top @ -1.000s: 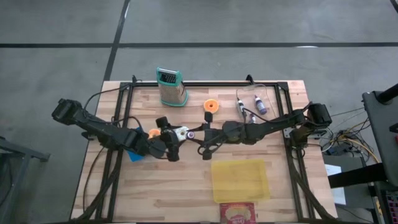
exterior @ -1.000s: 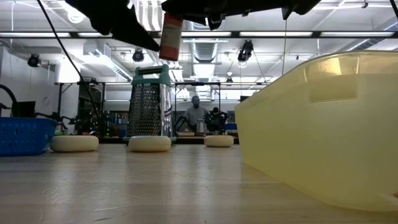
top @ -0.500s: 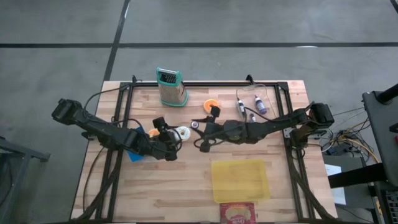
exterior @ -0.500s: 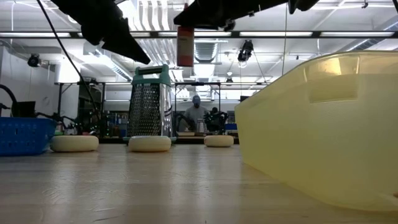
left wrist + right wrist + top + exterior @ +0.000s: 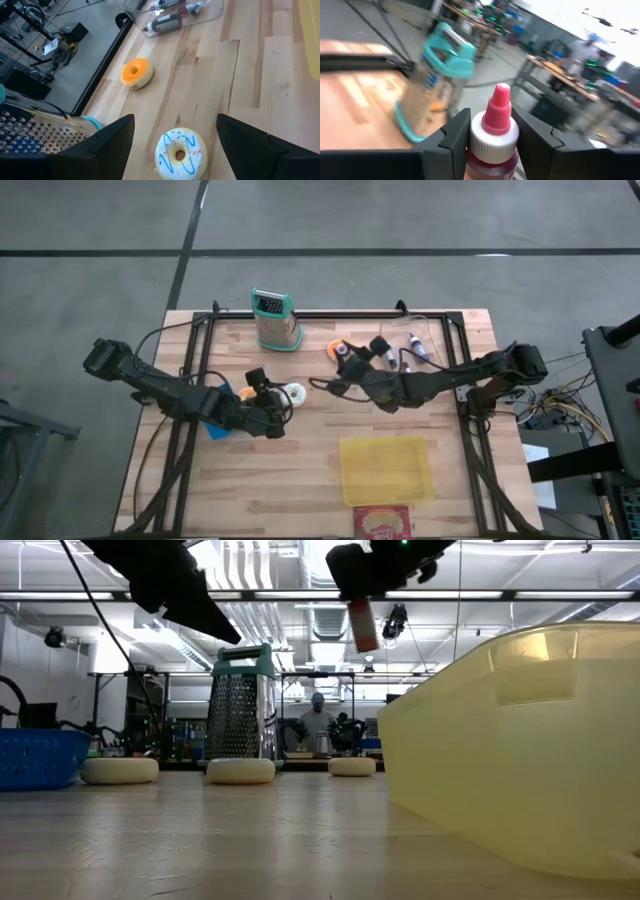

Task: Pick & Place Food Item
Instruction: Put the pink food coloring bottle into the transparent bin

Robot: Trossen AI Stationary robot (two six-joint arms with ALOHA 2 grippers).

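My right gripper (image 5: 347,357) is shut on a small red bottle (image 5: 362,625) with a white cap and pink nozzle (image 5: 497,107). It holds the bottle high over the table's far middle, beside an orange-topped donut (image 5: 336,346). To its left my left gripper (image 5: 272,408) stands open above the table. A white donut with blue squiggles (image 5: 179,154) lies flat on the wood between and ahead of its fingers, untouched. The orange donut (image 5: 136,72) lies farther off in that view. My right gripper pinches the bottle's body just below the white cap (image 5: 490,159) between its two fingers, one on each side. The nozzle points up, across the fingers. The bottle is lifted clear and shows tilted under the gripper in the low view.
A teal-handled grater (image 5: 274,321) stands at the far edge. A clear tray of small bottles (image 5: 412,345) lies at the far right. A yellow bin (image 5: 387,468) and a red packet (image 5: 383,523) sit near the front. A blue basket (image 5: 40,755) stands under the left arm.
My right gripper has swung away from the left gripper toward the table's far edge and right, turning its wrist. It has carried the bottle from beside the white donut to above the orange donut. The bottle, which hung upright, is now tilted.
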